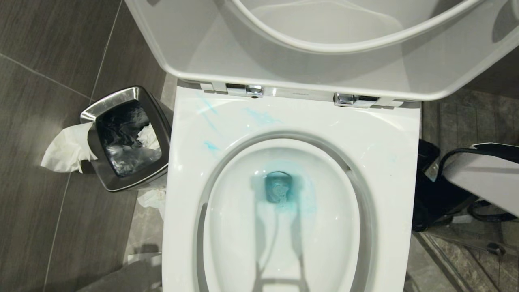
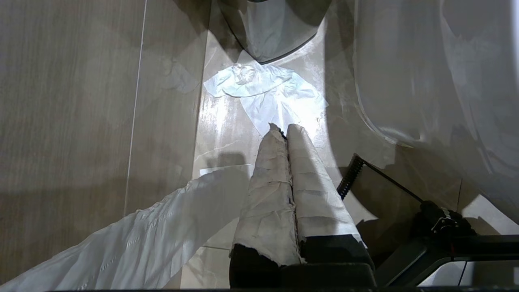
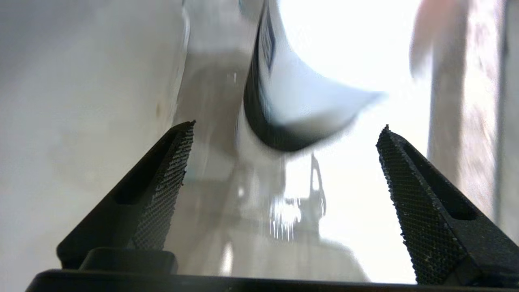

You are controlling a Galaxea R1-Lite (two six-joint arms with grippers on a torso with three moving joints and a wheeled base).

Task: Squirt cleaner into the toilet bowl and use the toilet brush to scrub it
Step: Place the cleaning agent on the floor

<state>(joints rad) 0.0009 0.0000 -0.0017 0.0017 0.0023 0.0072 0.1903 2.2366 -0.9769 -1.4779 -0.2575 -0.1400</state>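
Black, cross-hatched pads line the right pincer (image 3: 286, 129), whose two wedge-shaped fingers (image 3: 170, 178) stand wide apart with nothing between them. Its wrist view looks past them at a blurred white and dark object and a bright glossy surface; what that object is cannot be told. In the head view a white arm segment with black cabling (image 1: 482, 178) shows at the right edge, low beside the toilet.

The left pincer (image 2: 282, 129) points at the floor beside the toilet's base, its two fingers pressed together (both are wrapped in creased, pale tape). A crumpled white tissue (image 2: 267, 91) lies on the pale, glossy stone-like floor just beyond its tips.

The toilet bowl (image 1: 284, 227) is a glossy white ceramic oval under a broad squarish rim, with seat and lid raised. The cleaner (image 1: 279, 188) tints the water at the drain turquoise and leaves pale teal smears on the rim's back left part. A square steel waste bin (image 1: 125, 138) with a dark liner stands on the floor just left of the toilet, white paper hanging over its edge.
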